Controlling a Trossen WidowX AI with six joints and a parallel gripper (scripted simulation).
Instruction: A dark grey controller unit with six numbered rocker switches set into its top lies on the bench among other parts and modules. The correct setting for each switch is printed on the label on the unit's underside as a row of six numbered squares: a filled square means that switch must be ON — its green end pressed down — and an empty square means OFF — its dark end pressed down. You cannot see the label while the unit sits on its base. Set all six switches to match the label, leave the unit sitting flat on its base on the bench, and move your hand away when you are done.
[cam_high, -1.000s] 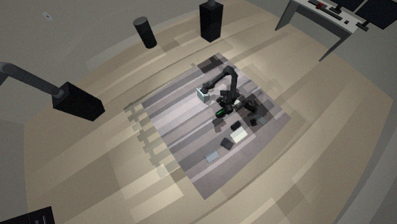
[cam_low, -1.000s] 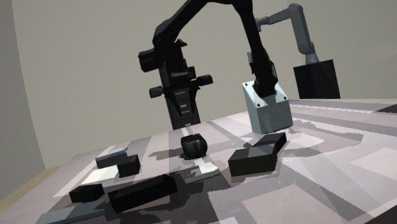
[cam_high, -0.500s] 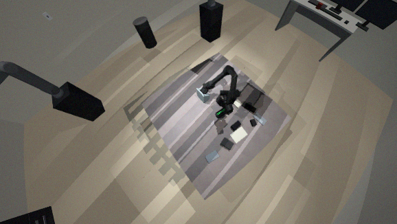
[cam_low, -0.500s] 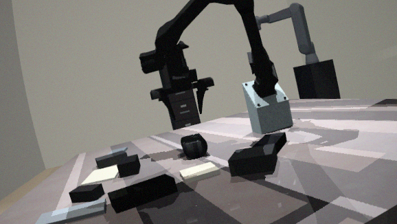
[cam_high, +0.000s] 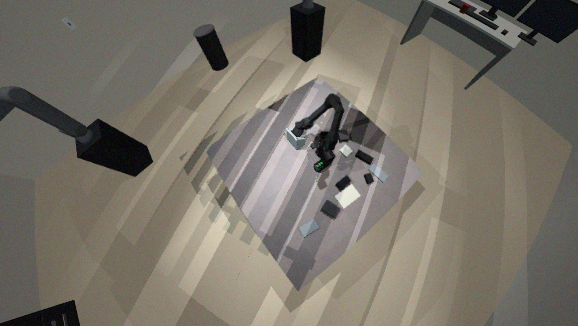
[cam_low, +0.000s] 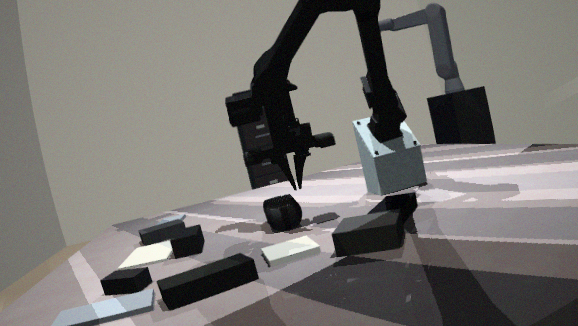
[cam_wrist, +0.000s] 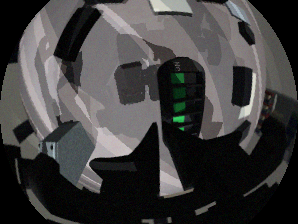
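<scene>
The dark controller unit (cam_high: 319, 166) (cam_low: 283, 214) (cam_wrist: 178, 93) sits on the bench with its switches facing up. In the wrist view, an ON mark is at its far end and green rocker ends run down its left side; their pressed positions are hard to tell. The nearest part of the unit is hidden behind a finger. The label underneath is hidden. My gripper (cam_low: 298, 189) (cam_wrist: 159, 124) is shut and empty, its tips pointing down just above the unit, with a small gap below them in the exterior view.
The arm's pale blue box base (cam_high: 295, 139) (cam_low: 400, 172) (cam_wrist: 76, 152) stands beside the unit. A cream block (cam_high: 346, 150) (cam_low: 291, 251), a long black block (cam_high: 364, 157) (cam_low: 209, 281), a large cream plate (cam_high: 348, 196) and several dark and pale blue modules lie around.
</scene>
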